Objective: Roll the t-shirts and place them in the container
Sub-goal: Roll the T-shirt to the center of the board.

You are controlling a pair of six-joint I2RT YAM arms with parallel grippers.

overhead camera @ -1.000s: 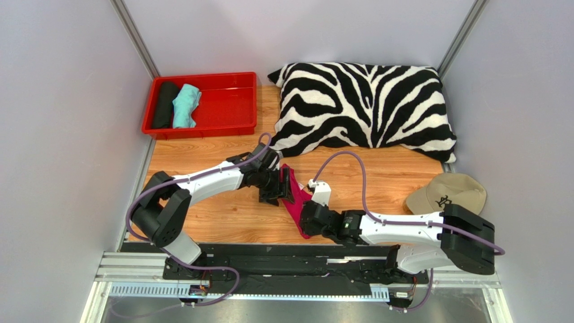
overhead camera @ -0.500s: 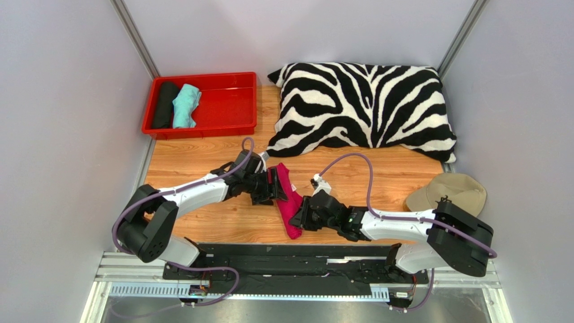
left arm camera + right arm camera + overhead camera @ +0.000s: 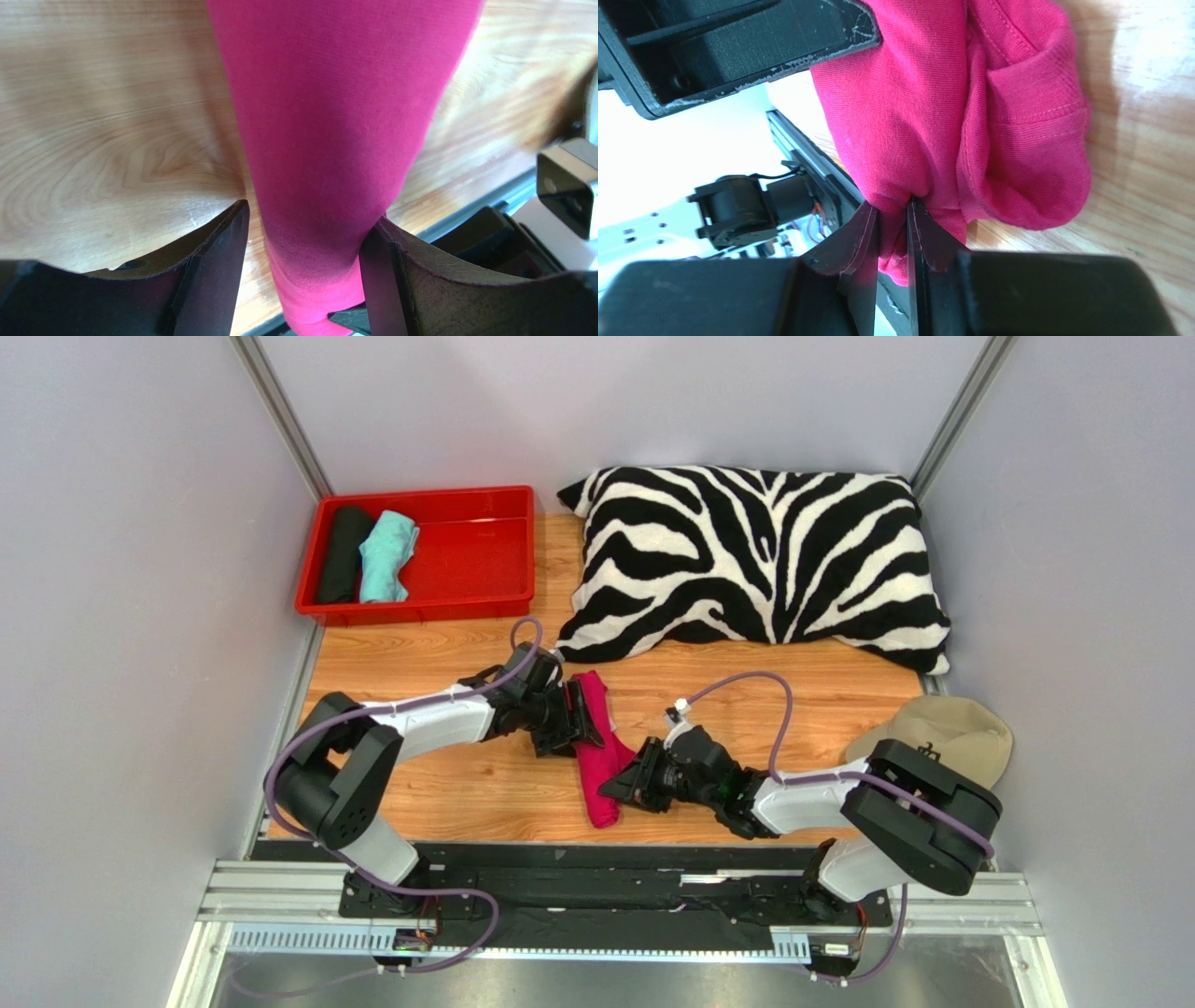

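Wooden tabletop (image 3: 421, 798), magenta t-shirt (image 3: 601, 751) rolled long between both pincers, left pincer (image 3: 305, 241) spread wide, straddling the roll's far end, right pincer (image 3: 892, 217) nearly closed, pinching a fold at its near end

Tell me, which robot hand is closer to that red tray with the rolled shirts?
Left. The left hand is at the far end of the pink t-shirt, toward the red tray. The right hand pinches the shirt's near end, farther from the tray.
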